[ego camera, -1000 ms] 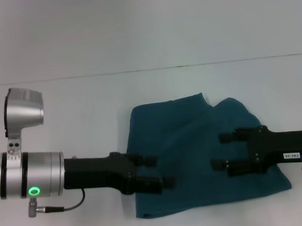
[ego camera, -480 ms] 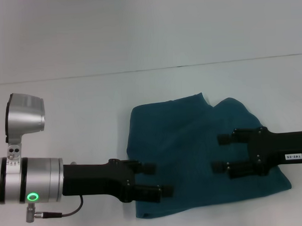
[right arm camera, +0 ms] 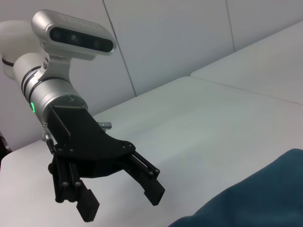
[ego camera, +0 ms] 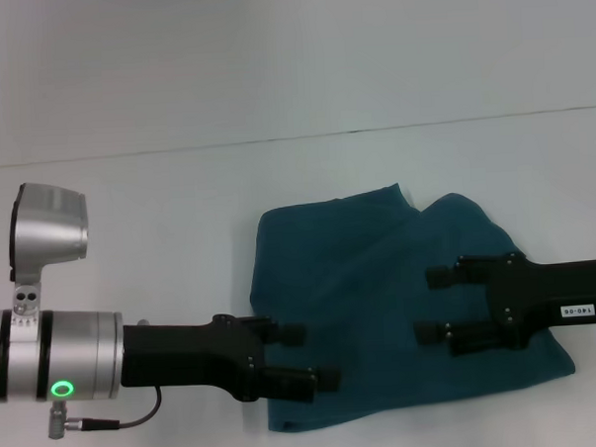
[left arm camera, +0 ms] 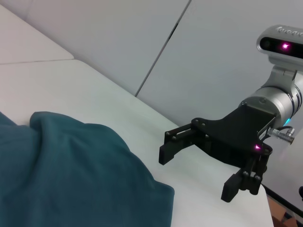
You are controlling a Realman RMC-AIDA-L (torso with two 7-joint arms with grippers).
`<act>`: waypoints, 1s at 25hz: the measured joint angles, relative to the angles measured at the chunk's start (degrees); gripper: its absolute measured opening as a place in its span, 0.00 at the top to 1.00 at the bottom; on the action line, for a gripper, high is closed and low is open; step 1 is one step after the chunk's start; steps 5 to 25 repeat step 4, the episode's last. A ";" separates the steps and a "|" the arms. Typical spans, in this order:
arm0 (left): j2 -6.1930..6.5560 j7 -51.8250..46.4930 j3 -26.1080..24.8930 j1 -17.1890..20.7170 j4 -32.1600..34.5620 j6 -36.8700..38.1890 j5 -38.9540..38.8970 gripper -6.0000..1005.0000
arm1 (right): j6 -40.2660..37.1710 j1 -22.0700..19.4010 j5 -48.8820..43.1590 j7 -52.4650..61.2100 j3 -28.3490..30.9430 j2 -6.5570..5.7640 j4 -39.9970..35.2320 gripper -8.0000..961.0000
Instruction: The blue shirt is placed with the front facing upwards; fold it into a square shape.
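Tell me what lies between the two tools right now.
Only the blue shirt: in the head view its bare teal cloth fills the stretch between the left tool and right tool, both open.

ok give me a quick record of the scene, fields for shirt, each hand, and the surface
shirt: blue shirt, folded into a rumpled bundle, plain side up, no lettering visible
left hand: left hand open, at the shirt's near left edge, holding nothing
right hand: right hand open, over the shirt's right part, holding nothing
surface: white table, shirt lying to the right of centre
fold state: roughly rectangular, edges uneven, far edge lumpy
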 joint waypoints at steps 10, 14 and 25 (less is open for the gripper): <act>0.00 0.00 -0.09 -0.19 -0.01 -0.18 0.85 0.09 | -0.01 0.08 -0.03 0.00 0.02 -0.07 -0.13 0.04; 0.00 0.00 -0.09 -0.19 -0.01 -0.18 0.85 0.09 | -0.01 0.08 -0.03 0.00 0.02 -0.07 -0.13 0.04; 0.00 0.00 -0.09 -0.19 -0.01 -0.18 0.85 0.09 | -0.01 0.08 -0.03 0.00 0.02 -0.07 -0.13 0.04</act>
